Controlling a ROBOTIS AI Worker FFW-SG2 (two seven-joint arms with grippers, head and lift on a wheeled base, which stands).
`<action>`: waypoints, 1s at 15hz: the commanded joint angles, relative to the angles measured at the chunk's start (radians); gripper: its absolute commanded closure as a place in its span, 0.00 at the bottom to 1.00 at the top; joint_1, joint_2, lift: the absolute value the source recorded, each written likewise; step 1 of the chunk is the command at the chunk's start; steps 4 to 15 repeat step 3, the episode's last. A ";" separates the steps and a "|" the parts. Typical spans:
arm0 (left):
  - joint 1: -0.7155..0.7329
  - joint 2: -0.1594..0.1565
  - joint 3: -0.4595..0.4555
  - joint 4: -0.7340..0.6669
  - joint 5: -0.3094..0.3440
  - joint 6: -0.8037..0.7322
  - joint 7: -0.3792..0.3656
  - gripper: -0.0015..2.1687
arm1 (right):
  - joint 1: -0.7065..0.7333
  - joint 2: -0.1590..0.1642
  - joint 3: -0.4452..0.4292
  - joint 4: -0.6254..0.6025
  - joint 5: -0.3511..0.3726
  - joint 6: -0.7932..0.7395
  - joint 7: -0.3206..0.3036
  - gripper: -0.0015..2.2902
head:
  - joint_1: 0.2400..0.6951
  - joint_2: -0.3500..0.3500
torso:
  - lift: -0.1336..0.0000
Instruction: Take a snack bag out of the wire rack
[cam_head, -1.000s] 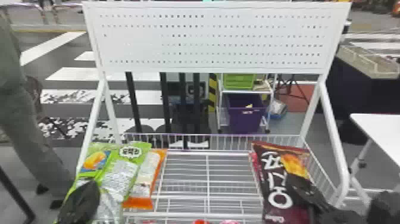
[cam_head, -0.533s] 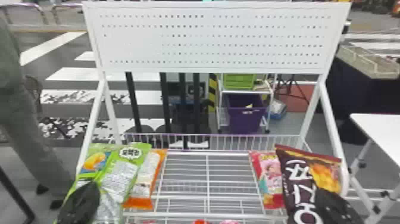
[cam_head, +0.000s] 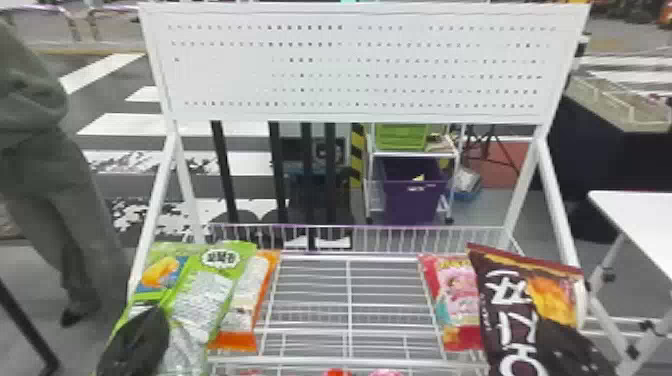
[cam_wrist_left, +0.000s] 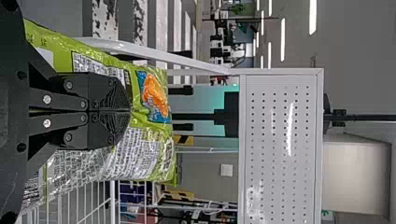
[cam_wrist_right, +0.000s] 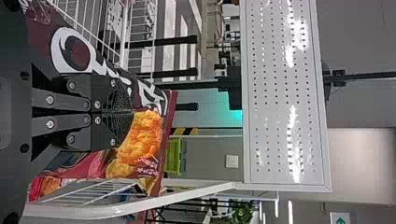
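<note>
Wire rack (cam_head: 348, 257) cropped below, left gripper (cam_head: 150, 320) pinches green bag (cam_head: 202, 295), right gripper (cam_head: 549, 334) brown bag (cam_head: 505, 305).

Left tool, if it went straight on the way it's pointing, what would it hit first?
The green snack bag, already right at the left tool's tips; beyond it, the white perforated panel seems in line, though depth is unclear.
</note>
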 joint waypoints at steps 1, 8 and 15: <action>0.001 0.000 0.000 -0.001 0.000 0.000 -0.001 0.83 | 0.001 0.000 0.000 -0.001 0.001 0.000 0.000 0.98 | 0.57 0.50 | 1.00; 0.001 0.000 0.000 -0.001 0.000 0.000 -0.001 0.83 | 0.001 0.000 -0.002 -0.001 0.001 0.000 0.000 0.98 | 0.57 0.50 | 1.00; 0.001 0.000 0.000 -0.001 0.000 0.000 -0.001 0.83 | 0.001 0.000 -0.002 -0.001 0.001 0.000 0.000 0.98 | 0.57 0.50 | 1.00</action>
